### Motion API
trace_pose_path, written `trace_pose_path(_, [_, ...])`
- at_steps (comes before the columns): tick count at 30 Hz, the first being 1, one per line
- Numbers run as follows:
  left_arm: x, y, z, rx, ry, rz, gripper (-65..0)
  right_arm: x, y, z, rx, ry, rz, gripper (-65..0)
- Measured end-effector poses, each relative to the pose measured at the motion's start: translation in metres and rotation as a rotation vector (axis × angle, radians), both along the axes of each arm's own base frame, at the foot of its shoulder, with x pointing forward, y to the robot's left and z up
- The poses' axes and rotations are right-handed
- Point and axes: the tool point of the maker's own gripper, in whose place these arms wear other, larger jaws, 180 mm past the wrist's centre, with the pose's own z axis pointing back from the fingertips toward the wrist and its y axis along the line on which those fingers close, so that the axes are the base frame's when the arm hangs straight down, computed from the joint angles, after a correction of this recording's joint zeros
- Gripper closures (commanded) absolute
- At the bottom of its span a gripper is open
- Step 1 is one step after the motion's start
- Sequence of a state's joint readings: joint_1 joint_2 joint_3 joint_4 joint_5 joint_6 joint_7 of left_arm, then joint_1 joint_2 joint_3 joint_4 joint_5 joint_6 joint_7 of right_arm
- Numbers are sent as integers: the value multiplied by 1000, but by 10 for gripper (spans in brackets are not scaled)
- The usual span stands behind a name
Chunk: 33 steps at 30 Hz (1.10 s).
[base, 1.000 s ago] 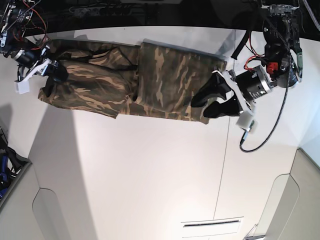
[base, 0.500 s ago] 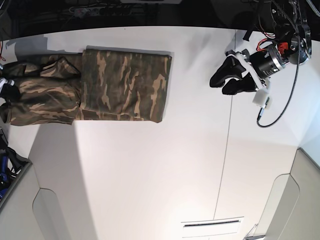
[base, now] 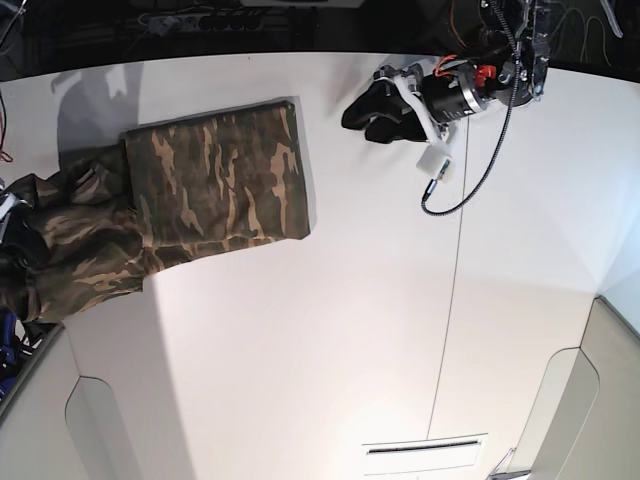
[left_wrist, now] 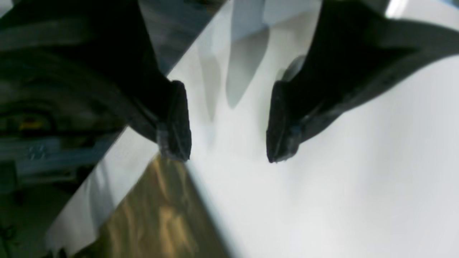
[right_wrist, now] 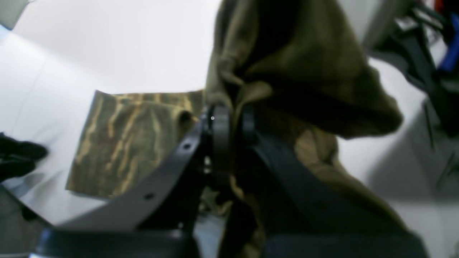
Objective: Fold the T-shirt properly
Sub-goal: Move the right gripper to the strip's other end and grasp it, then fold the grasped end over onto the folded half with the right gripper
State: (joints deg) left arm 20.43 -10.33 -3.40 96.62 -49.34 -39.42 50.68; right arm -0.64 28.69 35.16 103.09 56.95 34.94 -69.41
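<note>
T-shirt (base: pixel 190 190) lies partly folded at the table's (base: pixel 330 330) far left in the base view, one end trailing over the edge. Right gripper (right_wrist: pixel 229 122) is clenched on a bunched end of the cloth; left gripper (base: pixel 368 115) hangs released, empty, well apart from the shirt.

Our judgement: the step in hand is carrying the held end to make the next fold. To do it well we would keep the clamp firm, lift the bunch clear, and lay it flat and square over the folded panel, so the edges line up and no lump stays under. The free arm could pin the panel down.

Base view gives the whole layout, but the right gripper itself is barely visible there. Right wrist view shows the jaws tight on the cloth and the flat panel beyond. Left wrist view shows fingers (left_wrist: pixel 175 122) parted over bare table, a blurred shirt corner below.
</note>
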Motion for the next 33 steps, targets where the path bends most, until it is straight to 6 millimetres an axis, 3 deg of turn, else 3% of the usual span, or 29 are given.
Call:
trace_pose_path(4, [6, -14, 0, -34, -1, 16, -367, -4, 43, 5, -3, -39, 86, 0])
trace_pose_path(10, [8, -14, -1, -20, -4, 14, -367, -22, 129, -16, 61, 3, 269, 0])
trace_pose_path(17, [9, -14, -1, -17, -8, 12, -367, -35, 191, -36, 122, 58, 363, 0])
trace_pose_path(20, [11, -14, 0, -18, -12, 13, -367, -45, 218, -43, 158, 81, 404, -208])
trace_pose_path(22, [10, -14, 0, -17, -11, 12, -367, -53, 235, -46, 191, 87, 429, -267])
trace_pose_path(33, [9, -14, 3, -39, -2, 9, -367, -83, 297, -51, 195, 84, 601, -270])
